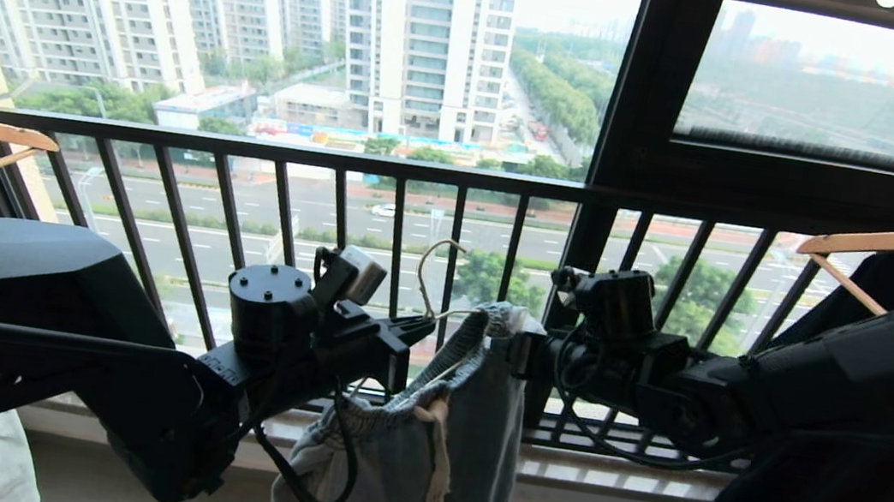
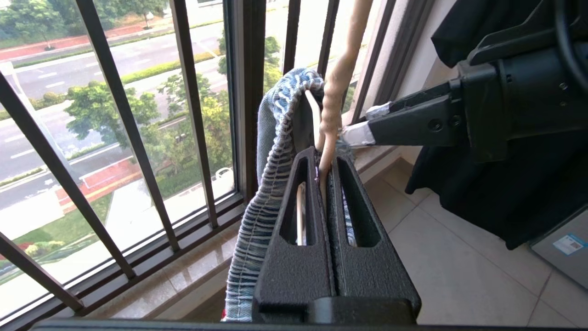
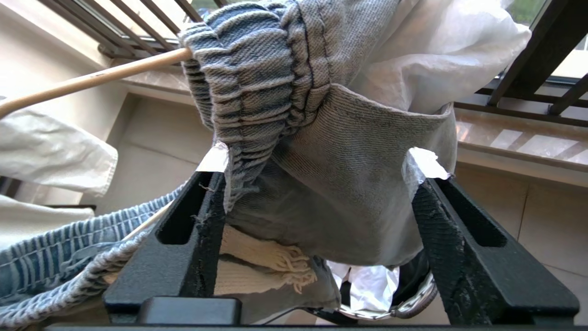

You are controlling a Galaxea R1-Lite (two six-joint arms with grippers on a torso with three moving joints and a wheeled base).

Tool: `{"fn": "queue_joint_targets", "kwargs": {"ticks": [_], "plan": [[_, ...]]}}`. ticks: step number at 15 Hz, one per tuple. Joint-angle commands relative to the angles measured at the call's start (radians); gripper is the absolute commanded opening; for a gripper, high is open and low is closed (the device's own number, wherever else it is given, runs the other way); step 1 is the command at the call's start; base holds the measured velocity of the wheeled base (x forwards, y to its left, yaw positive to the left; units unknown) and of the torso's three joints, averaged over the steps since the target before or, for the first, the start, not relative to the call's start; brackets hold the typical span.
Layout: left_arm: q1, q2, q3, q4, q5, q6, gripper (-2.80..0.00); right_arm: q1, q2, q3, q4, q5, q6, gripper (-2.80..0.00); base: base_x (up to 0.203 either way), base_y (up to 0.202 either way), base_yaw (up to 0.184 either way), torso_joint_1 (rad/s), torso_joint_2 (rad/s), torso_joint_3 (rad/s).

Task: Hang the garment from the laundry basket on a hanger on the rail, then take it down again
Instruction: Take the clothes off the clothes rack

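Black window railing [image 1: 457, 176] and tiled floor [image 2: 459, 257] bound the work space, with open floor below. Left claw [image 1: 421, 330], clamped shut on the cream wire hanger [image 1: 430, 279], holds its neck upright. Blue-grey denim shorts [image 1: 467, 426] hang lengthwise downward from it, ribbed waistband uppermost, drawstring [image 1: 437, 457] dangling. Right claw [image 3: 317, 184] stands wide, its fingers either side of the waistband.

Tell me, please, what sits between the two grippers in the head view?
The denim shorts, draped on the wire hanger, hang between the left gripper and right gripper.
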Motion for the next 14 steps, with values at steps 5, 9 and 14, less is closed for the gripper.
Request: {"fn": "queue_joint_targets", "kwargs": {"ticks": [5, 9, 14], "plan": [[0.001, 0.005, 0.001, -0.009, -0.002, -0.001, -2.8, 0.004, 0.076, -0.004, -0.183, -0.12, 0.006, 0.0, 0.0, 0.0, 0.0, 0.0, 0.0, 0.0], [0.001, 0.012, -0.004, -0.01, -0.001, -0.001, -2.8, 0.028, 0.034, 0.022, -0.185, -0.109, 0.008, 0.0, 0.0, 0.0, 0.0, 0.0, 0.0, 0.0], [0.003, 0.013, -0.012, -0.013, -0.001, -0.017, -2.8, 0.057, 0.028, 0.039, -0.178, -0.109, 0.007, 0.0, 0.0, 0.0, 0.0, 0.0, 0.0, 0.0]]}}
